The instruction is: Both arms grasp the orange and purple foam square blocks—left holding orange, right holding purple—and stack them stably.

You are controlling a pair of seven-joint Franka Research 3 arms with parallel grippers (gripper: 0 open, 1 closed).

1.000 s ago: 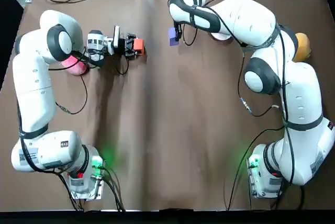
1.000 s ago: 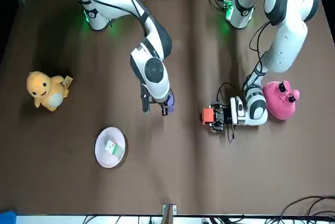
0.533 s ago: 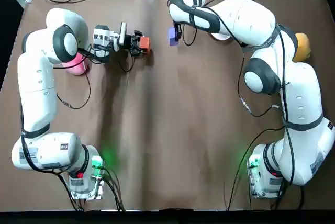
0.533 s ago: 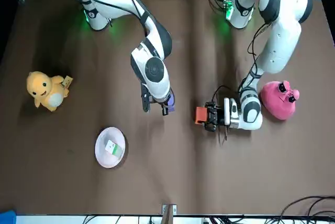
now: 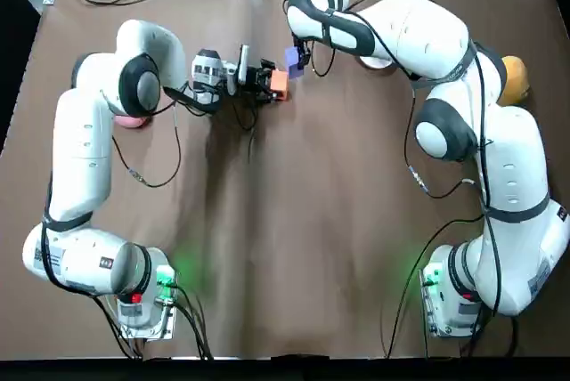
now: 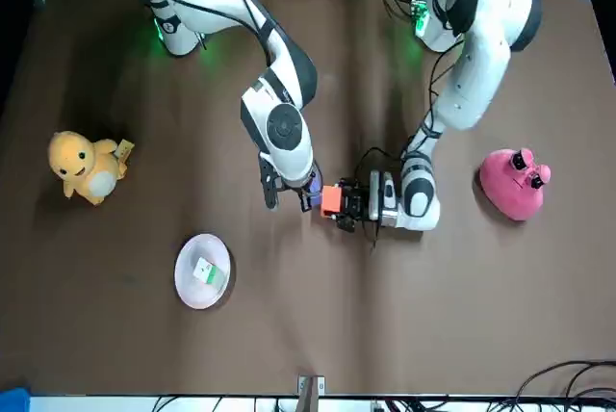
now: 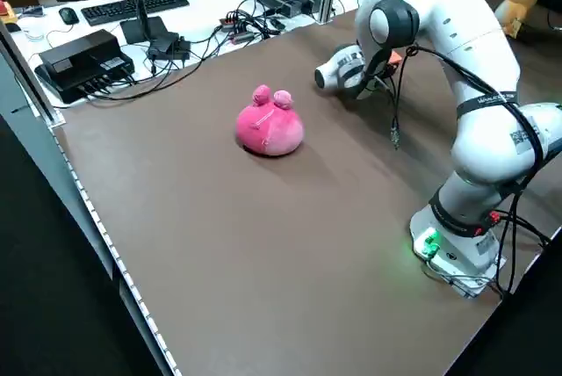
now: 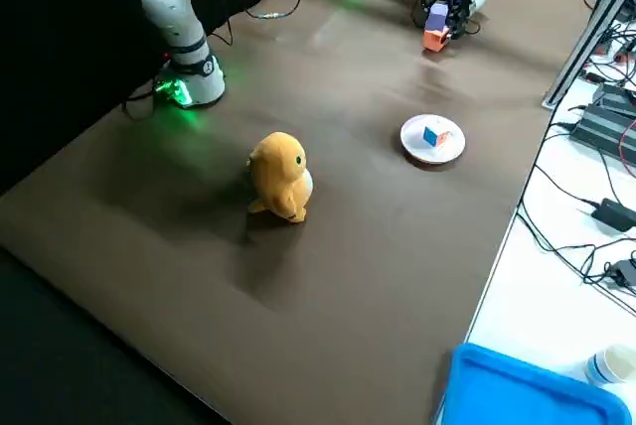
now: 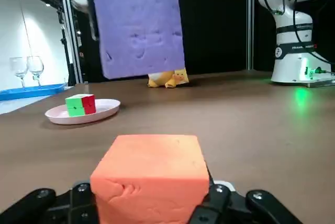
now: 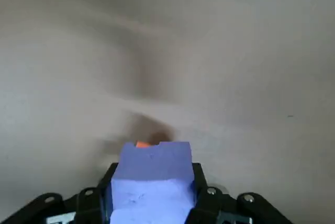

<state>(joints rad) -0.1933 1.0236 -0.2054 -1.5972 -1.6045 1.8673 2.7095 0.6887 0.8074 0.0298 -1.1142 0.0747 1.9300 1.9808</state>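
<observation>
The brown table (image 5: 294, 221) lies under me, and both my arms reach to its far middle. My left arm (image 5: 85, 149) stretches low along the surface, while my right arm (image 5: 512, 167) bends over from above. The pink toy (image 6: 515, 184) sits off on my left and the yellow toy (image 6: 85, 167) well away on my right. The plate (image 6: 179, 268) with its little cube (image 6: 205, 271) lies on the right too, near the far edge.

My left gripper (image 6: 345, 205) lies sideways just over the table, clamped on the orange block (image 6: 330, 199), which pokes out ahead of the fingertips. My right gripper (image 5: 298, 56) points down and pinches the purple block (image 5: 293, 58) by two opposite sides, with the block clear of the table. The blocks are close together: orange is lower and just beside purple, not squarely under it. From my left wrist, purple hangs higher and a little beyond orange, with a gap between them.

Both blocks look like light, soft foam, so I judge they will give under a hard pinch and grip rather than slip. I think the place to hold them is the middle of two opposite side faces, squeezed gently, leaving the meeting faces free and flat. A tilted or squashed face could make the stack lean.
</observation>
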